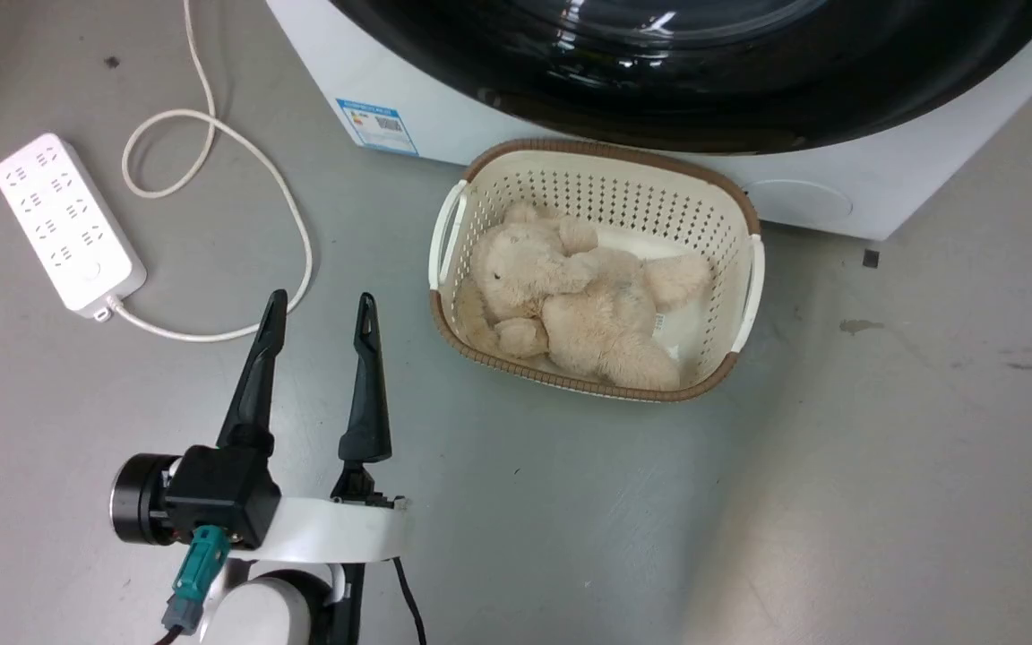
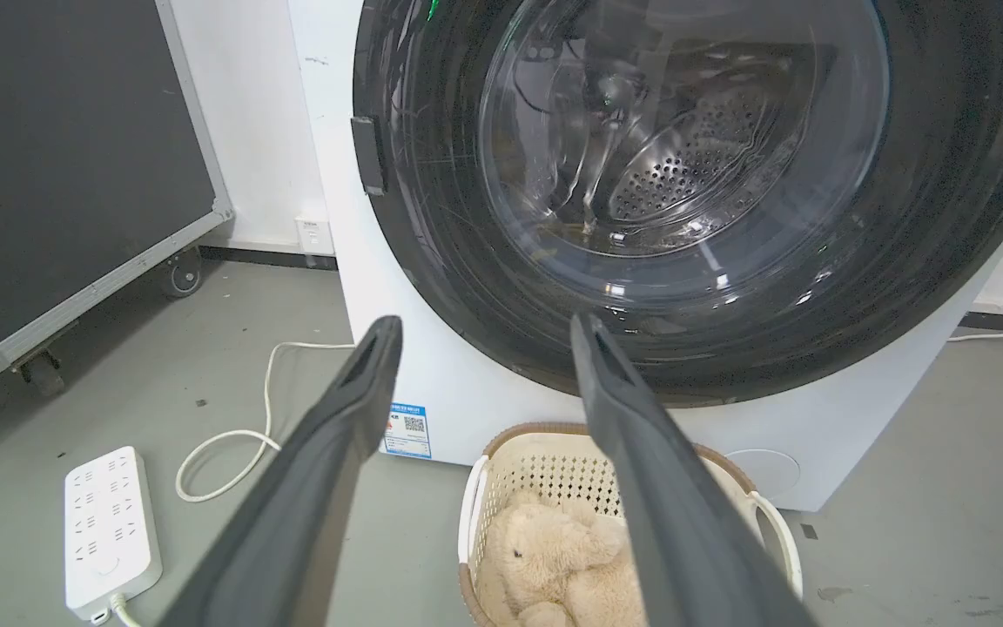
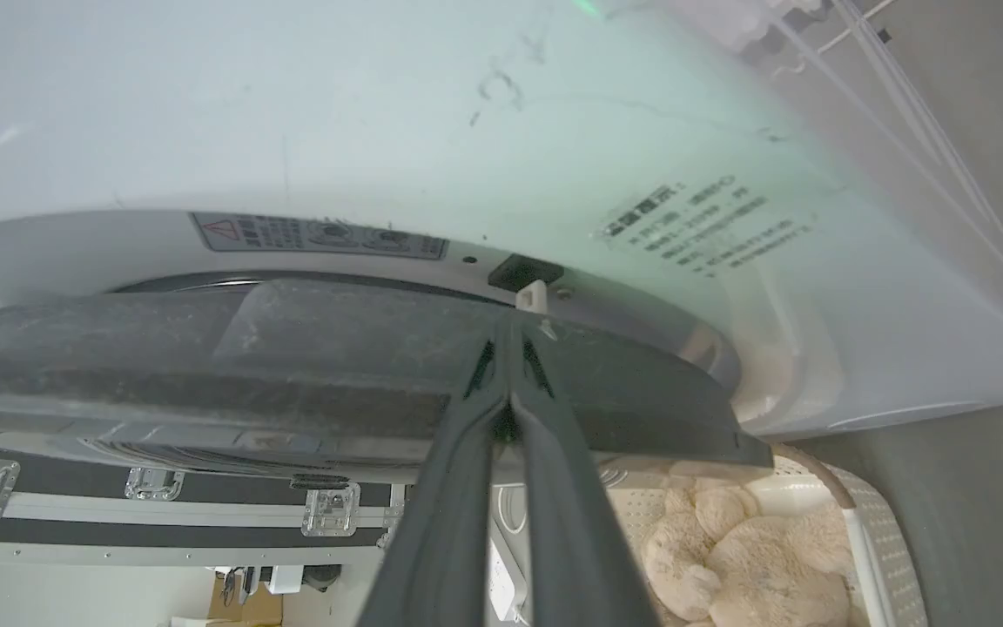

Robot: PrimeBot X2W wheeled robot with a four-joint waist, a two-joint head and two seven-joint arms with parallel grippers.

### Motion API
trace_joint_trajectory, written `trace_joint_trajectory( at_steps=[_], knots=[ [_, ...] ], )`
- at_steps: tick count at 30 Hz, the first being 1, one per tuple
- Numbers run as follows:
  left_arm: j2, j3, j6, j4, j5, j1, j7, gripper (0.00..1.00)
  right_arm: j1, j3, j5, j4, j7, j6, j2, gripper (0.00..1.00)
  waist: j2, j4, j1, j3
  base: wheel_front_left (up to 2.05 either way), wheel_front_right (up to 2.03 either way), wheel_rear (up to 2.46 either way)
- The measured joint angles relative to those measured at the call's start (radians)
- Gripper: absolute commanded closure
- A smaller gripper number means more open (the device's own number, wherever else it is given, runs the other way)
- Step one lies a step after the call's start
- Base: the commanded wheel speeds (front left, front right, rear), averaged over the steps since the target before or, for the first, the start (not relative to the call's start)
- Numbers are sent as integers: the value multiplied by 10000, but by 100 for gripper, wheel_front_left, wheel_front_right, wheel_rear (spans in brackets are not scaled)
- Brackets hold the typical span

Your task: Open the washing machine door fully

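Grey floor (image 2: 902,557) meets the washing machine (image 2: 484,392), its blue label (image 2: 407,429) print unreadable

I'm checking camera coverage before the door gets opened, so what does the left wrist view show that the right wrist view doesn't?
Left wrist view adds: the washing machine door from the front, its glass window with the steel drum behind, the blue label, and the open left fingers. Right wrist view adds: the door's rim edge-on, a grey warning sticker, a white latch, and the shut right fingers, tips at that rim. Both share: the white washing machine, the basket with the plush toy, and a black case.
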Motion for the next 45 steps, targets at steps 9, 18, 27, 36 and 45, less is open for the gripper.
trace_joint_trajectory(
  at_steps=[9,18,27,36,45],
  knots=[
    [2,-347,209,-107,-161,-189,-282,0,-1474,-1275,-245,1166,1739,-15,-309,100,0,236,-1,358,0,0,0],
    [0,-518,341,-8,-326,-188,-464,0,-446,-2056,-299,765,3375,-13,119,100,0,184,-1,-245,0,0,0],
    [2,-397,161,368,-236,164,-466,0,1670,-1760,184,-337,4451,-13,876,100,0,-15,-1,-1348,0,0,0],
    [0,-435,-644,1212,-144,735,-464,0,3584,1221,3409,19,4226,-13,859,100,0,-273,-3,-2440,0,0,0],
    [-4,-523,-966,1620,-314,949,-466,0,5277,5465,7081,-489,3344,-13,849,100,0,-239,-2,-2787,0,0,0]
  ],
)
